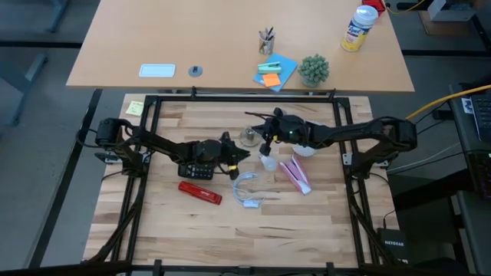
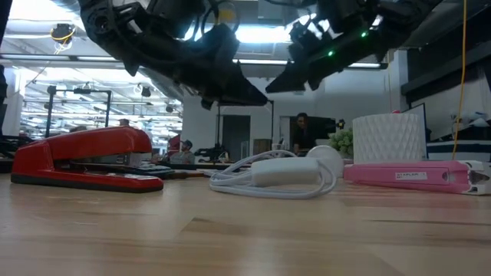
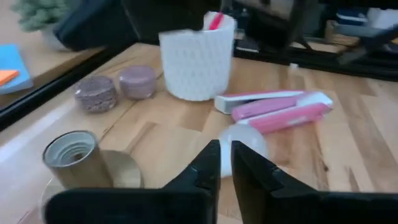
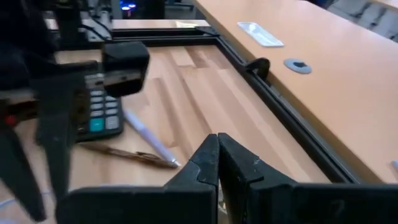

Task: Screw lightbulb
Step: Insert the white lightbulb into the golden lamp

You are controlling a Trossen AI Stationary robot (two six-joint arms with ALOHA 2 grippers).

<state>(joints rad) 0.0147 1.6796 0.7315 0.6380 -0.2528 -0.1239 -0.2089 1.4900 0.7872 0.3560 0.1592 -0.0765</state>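
The small white lightbulb lies on its side on the wooden table, between the white cable and the white cup. It also shows in the left wrist view and the low view. The socket, a brass cylinder on a round grey base, stands upright just beyond it. My left gripper hovers shut a little to the bulb's left and points at it. My right gripper hangs shut above the table beside the socket. Neither touches anything.
A textured white cup and a pink stapler lie right of the bulb. A coiled white cable, a red stapler, a calculator and pens lie on the left. Two small round jars stand near the far frame.
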